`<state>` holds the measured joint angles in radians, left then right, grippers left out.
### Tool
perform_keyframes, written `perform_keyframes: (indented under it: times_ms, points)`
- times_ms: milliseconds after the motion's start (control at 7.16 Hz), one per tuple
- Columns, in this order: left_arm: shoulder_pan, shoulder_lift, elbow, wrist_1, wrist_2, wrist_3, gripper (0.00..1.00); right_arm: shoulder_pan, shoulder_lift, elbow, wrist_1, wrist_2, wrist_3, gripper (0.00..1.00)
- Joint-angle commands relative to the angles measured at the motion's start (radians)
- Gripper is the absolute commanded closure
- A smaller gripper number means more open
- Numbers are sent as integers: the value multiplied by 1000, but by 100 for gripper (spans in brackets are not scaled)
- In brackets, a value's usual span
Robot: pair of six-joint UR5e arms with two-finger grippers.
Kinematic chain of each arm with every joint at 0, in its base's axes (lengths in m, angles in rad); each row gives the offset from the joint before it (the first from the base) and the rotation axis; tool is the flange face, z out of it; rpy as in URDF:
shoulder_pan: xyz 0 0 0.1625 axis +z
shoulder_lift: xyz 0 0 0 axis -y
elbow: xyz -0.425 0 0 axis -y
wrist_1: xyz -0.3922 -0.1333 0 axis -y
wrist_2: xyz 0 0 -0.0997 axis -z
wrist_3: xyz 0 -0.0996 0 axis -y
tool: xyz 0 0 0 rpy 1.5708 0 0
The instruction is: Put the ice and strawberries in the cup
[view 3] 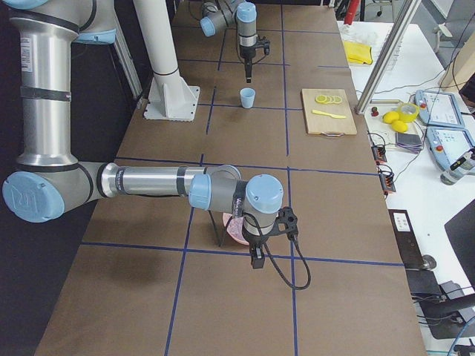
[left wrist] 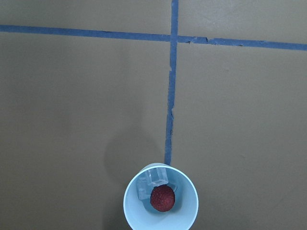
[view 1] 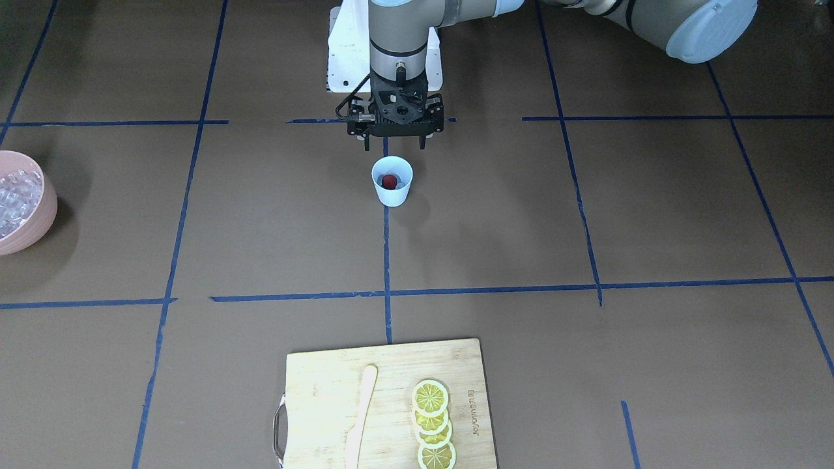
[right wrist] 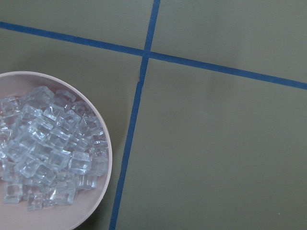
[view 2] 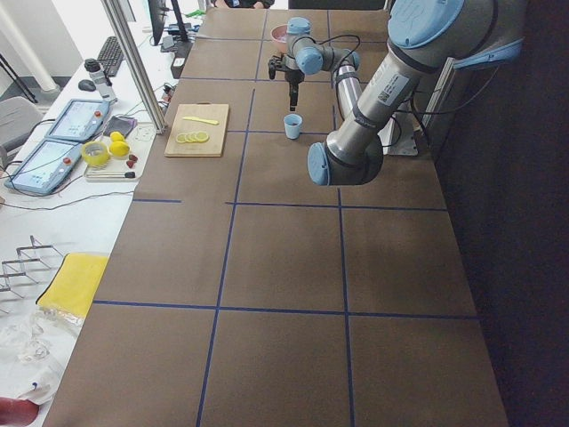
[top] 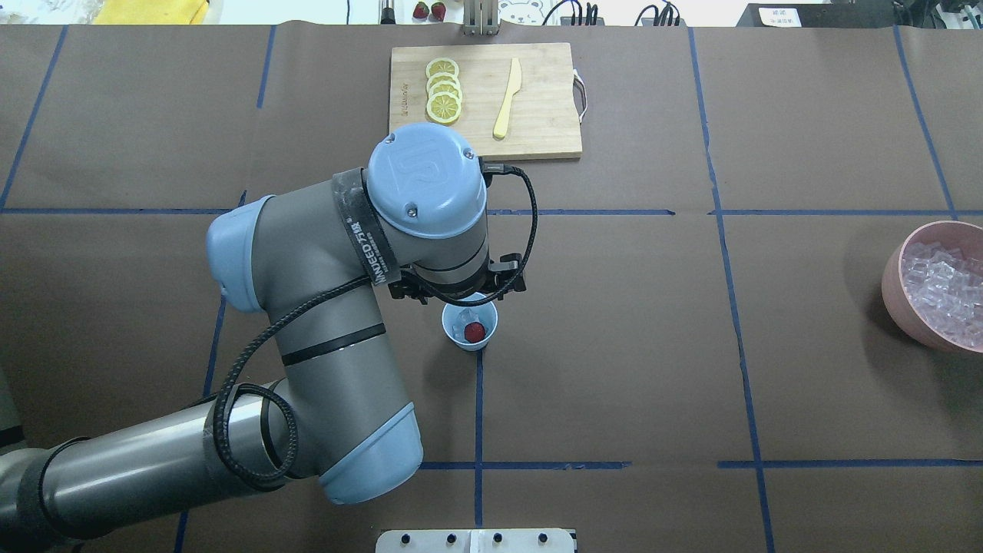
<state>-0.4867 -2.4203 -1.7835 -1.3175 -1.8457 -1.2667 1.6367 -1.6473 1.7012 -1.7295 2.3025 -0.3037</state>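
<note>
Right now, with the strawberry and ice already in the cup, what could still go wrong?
The open left gripper hangs close above the cup; a low sideways pull-away could clip the rim and spill the strawberry and ice. The right gripper sits by the pink bowl; a careless swing might knock it over.

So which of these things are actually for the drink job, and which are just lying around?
For the job: small pale blue plastic cup; round red strawberry in it; clear glassy ice cubes beside the berry; wide pink bowl heaped with more ice.
Lying about: bamboo cutting board; yellow lemon slices on it; pale wooden knife beside them.
</note>
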Motion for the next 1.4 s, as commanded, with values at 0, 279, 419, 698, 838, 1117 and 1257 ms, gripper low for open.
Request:
perform_keyframes:
  times_ms: [0,279,419,698,838,1117,1257]
  points:
    - [-44,158,-156,6,-6,138,0,0,0,0,1,0,0,1]
    - [-189,378,-299,7,-68,396,0,0,-17,0,31,0,2,1]
    - [-304,467,-300,-3,-160,552,0,0,-25,0,40,0,5,1]
    - [-583,626,-283,-5,-309,943,0,0,-28,0,41,2,6,1]
    - [-696,676,-252,-3,-355,1089,0,0,-28,0,41,2,6,1]
    - [-937,751,-66,-5,-498,1446,0,0,-29,-2,41,0,6,1]
    - [-1029,770,70,-38,-535,1589,0,0,-32,-2,41,0,6,1]
